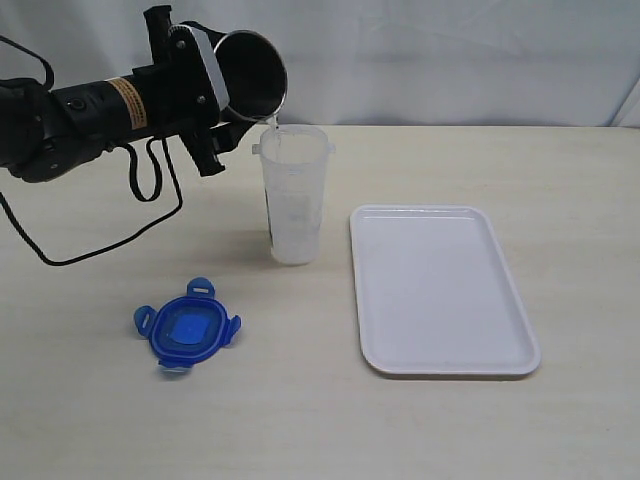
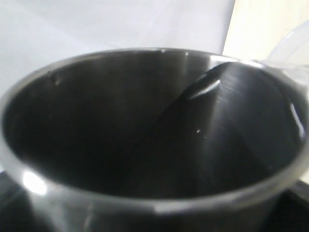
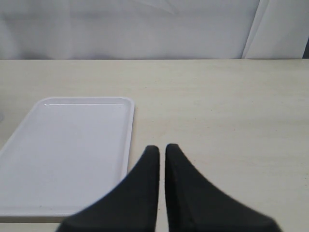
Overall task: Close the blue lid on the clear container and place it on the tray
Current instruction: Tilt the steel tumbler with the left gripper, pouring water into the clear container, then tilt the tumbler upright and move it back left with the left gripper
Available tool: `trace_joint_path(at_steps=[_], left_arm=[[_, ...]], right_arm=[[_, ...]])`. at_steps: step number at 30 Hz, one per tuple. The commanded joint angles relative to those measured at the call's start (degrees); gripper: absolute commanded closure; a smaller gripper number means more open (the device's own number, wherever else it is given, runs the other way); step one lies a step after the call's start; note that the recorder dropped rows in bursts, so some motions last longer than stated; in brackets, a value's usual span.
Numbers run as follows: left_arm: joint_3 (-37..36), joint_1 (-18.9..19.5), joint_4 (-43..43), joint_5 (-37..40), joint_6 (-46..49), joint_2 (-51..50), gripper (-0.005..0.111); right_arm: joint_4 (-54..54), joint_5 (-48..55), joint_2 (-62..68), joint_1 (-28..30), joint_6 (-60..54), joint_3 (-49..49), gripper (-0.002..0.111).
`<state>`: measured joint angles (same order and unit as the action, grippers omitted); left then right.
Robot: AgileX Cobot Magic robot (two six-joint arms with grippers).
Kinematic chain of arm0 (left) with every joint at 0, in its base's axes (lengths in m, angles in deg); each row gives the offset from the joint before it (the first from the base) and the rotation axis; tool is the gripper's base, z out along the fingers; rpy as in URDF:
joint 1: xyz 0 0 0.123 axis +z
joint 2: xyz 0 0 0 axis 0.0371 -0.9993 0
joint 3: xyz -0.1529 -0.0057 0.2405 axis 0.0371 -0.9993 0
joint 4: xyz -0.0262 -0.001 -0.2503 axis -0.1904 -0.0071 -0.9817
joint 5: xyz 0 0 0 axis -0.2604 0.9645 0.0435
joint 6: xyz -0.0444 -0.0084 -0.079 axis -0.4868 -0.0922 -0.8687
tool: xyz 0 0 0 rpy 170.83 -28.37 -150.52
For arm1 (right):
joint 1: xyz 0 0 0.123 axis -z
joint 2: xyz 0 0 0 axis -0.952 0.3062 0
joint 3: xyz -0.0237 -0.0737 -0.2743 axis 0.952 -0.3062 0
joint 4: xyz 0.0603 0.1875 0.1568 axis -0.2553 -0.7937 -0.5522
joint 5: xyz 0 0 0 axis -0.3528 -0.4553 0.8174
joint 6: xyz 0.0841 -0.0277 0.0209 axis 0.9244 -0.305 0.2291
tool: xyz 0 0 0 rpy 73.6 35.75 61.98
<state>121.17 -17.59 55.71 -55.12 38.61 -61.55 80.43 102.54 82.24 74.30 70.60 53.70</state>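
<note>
The clear container (image 1: 294,195) stands upright and uncovered on the table, left of the white tray (image 1: 440,290). My left gripper (image 1: 213,95) is shut on a steel cup (image 1: 252,75), tipped over the container's rim, and a thin stream of liquid (image 1: 272,125) runs into the container. The cup's dark inside (image 2: 145,125) fills the left wrist view, with the container's rim (image 2: 294,41) at one corner. The blue lid (image 1: 187,327) lies flat on the table, nearer the front and to the left. My right gripper (image 3: 161,147) is shut and empty over bare table beside the tray (image 3: 67,150).
A black cable (image 1: 110,240) loops from the left arm down onto the table at the far left. A pale curtain (image 1: 450,50) hangs behind the table's far edge. The tray has nothing on it.
</note>
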Motion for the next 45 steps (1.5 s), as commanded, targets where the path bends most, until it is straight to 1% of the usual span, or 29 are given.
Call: trace_joint_path(at_steps=[1,7,13,15,17,20,22,25,30,33,35,38,42,45], left_arm=[[1.1,-0.3,-1.2,-2.7,0.4,0.9,0.107],[1.1,-0.3,-1.2,-2.7,1.6,0.9,0.107],[1.1,-0.3,-1.2,-2.7,0.6,0.9,0.107],[1.1,-0.3,-1.3,-2.7,-2.4,0.9,0.107],[1.1,-0.3,-1.3,-2.7,-8.8,0.9,0.107],[1.1,-0.3,-1.3,-2.7,-14.5,0.9,0.107],[1.1,-0.3,-1.3,-2.7,-20.3,0.9,0.107],[1.1,-0.3,-1.7,-1.5,-25.4,0.9,0.107],[1.1,-0.3,-9.9,4.9,-26.6,0.9,0.107],[1.1,0.8,-12.8,5.7,-27.2,0.9,0.107],[1.1,1.6,-14.9,4.9,-29.4,0.9,0.107],[1.1,4.3,-15.2,1.9,-35.1,0.4,0.107],[1.1,8.6,-14.7,-6.4,-44.5,-2.5,0.107],[1.1,10.9,-14.7,-12.1,-46.1,-6.1,0.107]], right_arm=[[0.0,-0.4,-0.2,0.4,0.0,-0.2,0.104],[0.0,-0.4,-0.2,0.4,0.0,-0.2,0.104],[0.0,-0.4,-0.2,0.4,0.0,-0.2,0.104],[0.0,-0.4,-0.2,0.4,0.0,-0.2,0.104],[0.0,-0.4,-0.2,0.4,0.0,-0.2,0.104],[0.0,-0.4,-0.2,0.4,0.0,-0.2,0.104],[0.0,-0.4,-0.2,0.4,0.0,-0.2,0.104],[0.0,-0.4,-0.2,0.4,0.0,-0.2,0.104],[0.0,-0.4,-0.2,0.4,0.0,-0.2,0.104],[0.0,-0.4,-0.2,0.4,0.0,-0.2,0.104],[0.0,-0.4,-0.2,0.4,0.0,-0.2,0.104],[0.0,-0.4,-0.2,0.4,0.0,-0.2,0.104],[0.0,-0.4,-0.2,0.4,0.0,-0.2,0.104],[0.0,-0.4,-0.2,0.4,0.0,-0.2,0.104]])
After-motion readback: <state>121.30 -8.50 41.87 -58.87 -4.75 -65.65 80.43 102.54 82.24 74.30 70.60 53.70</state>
